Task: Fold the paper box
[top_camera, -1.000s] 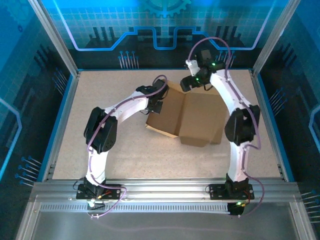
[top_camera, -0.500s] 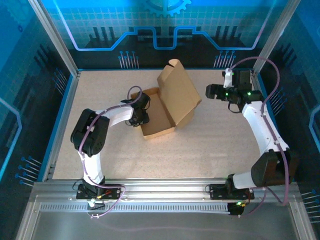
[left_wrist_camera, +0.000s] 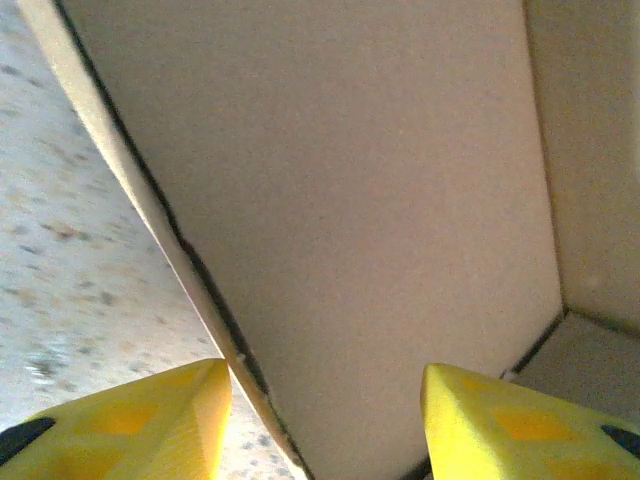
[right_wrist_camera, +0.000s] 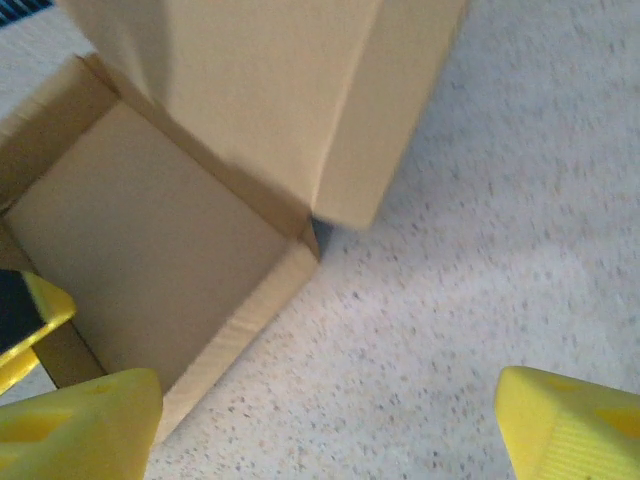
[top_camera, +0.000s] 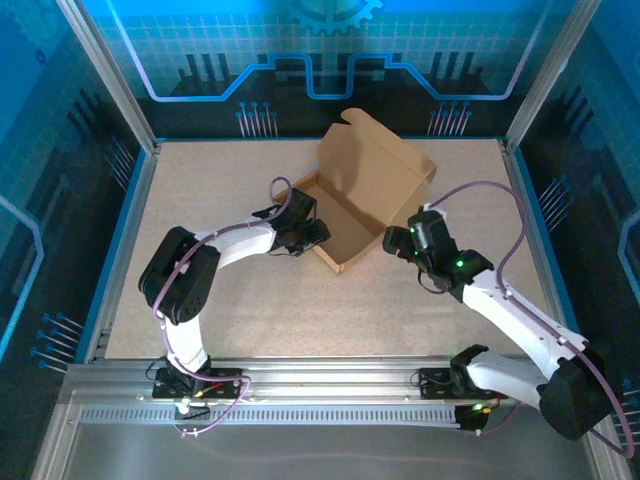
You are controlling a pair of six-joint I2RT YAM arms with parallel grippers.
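"Cardboard like that: how do you reckon it handles?"

"Light, I judge, and fairly stiff across its panels. It will bend readily at the scored lines and crease if I pinch too hard. The paper box (top_camera: 340, 220) sits on the table (top_camera: 200, 180), toward the far middle. Its tray is open upward and its lid (top_camera: 385, 165) stands up along the far right side."

"And your grippers?"

"My left gripper (left_wrist_camera: 325, 395) is released. Its fingers stand apart on either side of the tray's left wall (left_wrist_camera: 170, 240), one over the table and one inside the tray, and neither presses the card. My right gripper (right_wrist_camera: 325, 395) is spread wide with nothing in it, well above the table just beside the tray's near right corner."

"Where would you take hold?"

"Only on an edge. The box as a whole is too broad for my fingers, but a single wall or flap slips between them. I would pinch the left wall to steady the tray, since so light a thing will probably slide on the table when pushed. Then I would work the lid by its free edge with the right, gently, so the card folds at its crease and does not buckle mid-panel."
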